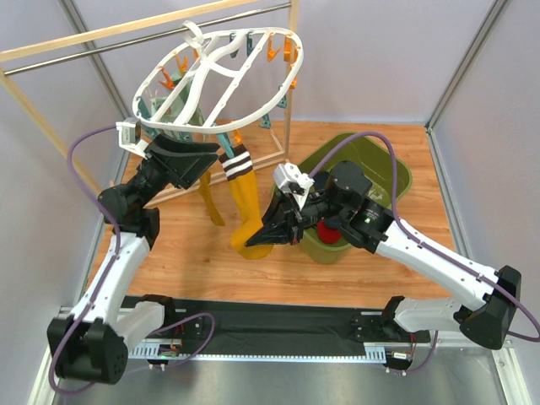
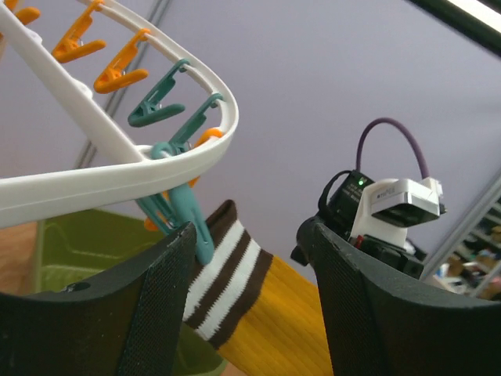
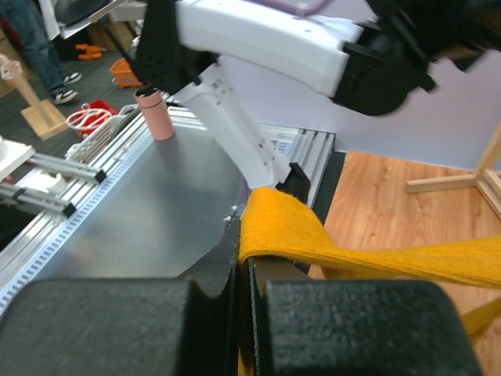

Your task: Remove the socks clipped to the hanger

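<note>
The white oval hanger (image 1: 181,125) hangs from the rail, with orange and teal clips on its rim. A mustard yellow sock (image 1: 245,198) with a brown and white striped cuff hangs from a teal clip (image 2: 182,213). A second mustard sock (image 1: 209,201) hangs behind it. My left gripper (image 1: 207,160) is open, its jaws to the left of the striped cuff (image 2: 227,274) just below the clip. My right gripper (image 1: 255,240) is shut on the toe of the yellow sock (image 3: 286,227) and pulls it out sideways.
A green bin (image 1: 396,173) stands at the right on the wooden table, with red socks (image 1: 331,232) inside. The wooden and metal rail frame (image 1: 126,32) stands at the back, with its base bar running across the table. Grey walls close in both sides.
</note>
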Robot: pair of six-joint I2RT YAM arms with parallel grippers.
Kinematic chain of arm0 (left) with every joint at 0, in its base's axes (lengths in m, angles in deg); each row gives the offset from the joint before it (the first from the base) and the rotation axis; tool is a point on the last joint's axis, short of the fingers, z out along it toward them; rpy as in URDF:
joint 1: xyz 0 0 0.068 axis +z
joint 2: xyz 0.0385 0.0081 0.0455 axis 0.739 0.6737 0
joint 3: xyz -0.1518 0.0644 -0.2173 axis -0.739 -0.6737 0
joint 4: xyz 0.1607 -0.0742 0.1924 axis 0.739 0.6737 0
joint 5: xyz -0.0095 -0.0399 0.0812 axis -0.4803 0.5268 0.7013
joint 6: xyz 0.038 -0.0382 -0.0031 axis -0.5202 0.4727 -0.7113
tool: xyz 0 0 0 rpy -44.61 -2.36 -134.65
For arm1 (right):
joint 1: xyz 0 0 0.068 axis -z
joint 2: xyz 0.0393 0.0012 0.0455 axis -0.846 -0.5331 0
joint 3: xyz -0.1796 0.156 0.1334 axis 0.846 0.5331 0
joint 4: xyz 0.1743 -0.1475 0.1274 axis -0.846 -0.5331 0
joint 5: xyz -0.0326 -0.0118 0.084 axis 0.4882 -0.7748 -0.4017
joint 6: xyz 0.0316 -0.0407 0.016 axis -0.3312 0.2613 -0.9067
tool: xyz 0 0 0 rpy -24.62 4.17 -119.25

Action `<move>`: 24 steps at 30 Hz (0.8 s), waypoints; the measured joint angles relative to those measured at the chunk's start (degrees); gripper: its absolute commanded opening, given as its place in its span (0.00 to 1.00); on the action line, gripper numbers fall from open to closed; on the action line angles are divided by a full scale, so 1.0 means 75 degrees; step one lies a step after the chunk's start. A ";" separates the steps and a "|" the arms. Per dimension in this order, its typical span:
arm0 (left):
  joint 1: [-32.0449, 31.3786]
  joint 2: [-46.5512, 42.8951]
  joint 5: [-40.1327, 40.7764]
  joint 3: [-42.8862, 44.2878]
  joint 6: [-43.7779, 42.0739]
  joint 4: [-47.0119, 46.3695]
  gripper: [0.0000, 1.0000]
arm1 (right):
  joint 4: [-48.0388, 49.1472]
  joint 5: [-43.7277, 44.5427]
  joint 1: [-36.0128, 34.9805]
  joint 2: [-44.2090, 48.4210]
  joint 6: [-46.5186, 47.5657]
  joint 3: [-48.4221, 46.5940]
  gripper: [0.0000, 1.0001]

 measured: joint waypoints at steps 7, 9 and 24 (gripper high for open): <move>0.0000 -0.1874 -0.0082 0.1955 -0.2943 0.5263 0.74 | 0.0178 0.1029 0.0000 0.0041 -0.0589 0.0000 0.00; 0.0000 -0.2113 -0.0052 0.2710 -0.3832 0.6814 0.74 | 0.0385 0.1329 0.0000 0.0041 -0.0845 0.0003 0.00; 0.0000 -0.3876 -0.0743 0.2034 -0.5840 1.0794 0.78 | 0.1393 0.3077 -0.0003 -0.0455 -0.2267 0.0003 0.00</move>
